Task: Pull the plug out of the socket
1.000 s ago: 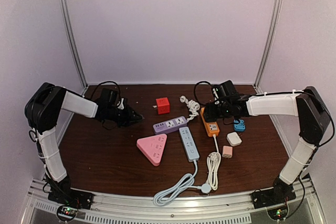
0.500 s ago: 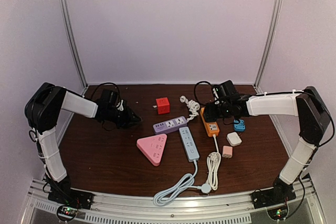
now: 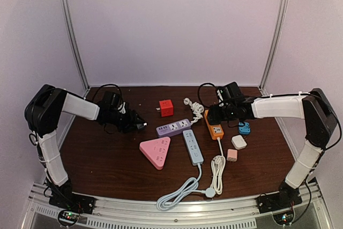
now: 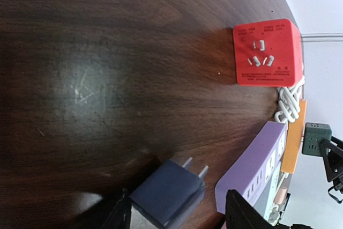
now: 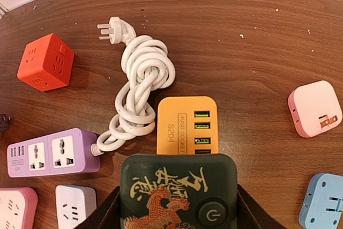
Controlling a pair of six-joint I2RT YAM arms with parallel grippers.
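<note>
A dark blue two-prong plug [image 4: 166, 194] lies on the brown table between the fingers of my left gripper [image 4: 177, 218]. The fingers stand wider than the plug, with a gap on its right side. In the top view the left gripper [image 3: 136, 124] is left of the purple power strip [image 3: 173, 127]. My right gripper [image 5: 177, 207] is shut on a dark green socket cube [image 5: 177, 186] with a gold dragon print and a power button. It holds the cube over the far end of the orange USB strip [image 5: 186, 124]. The right gripper [image 3: 213, 113] is at the table's middle right.
A red socket cube [image 3: 165, 107], a pink triangular strip [image 3: 155, 150] and a blue-grey strip [image 3: 193, 146] with its coiled white cord [image 3: 217, 172] lie mid-table. White [image 3: 239, 142], pink [image 3: 231, 155] and blue [image 3: 244, 127] adapters lie at the right. A white cord coil [image 5: 140, 87] lies beside the orange strip.
The left gripper's tips have shifted slightly down and back, and the dark blue plug now shows at its tips on the table. The right arm has not moved.
</note>
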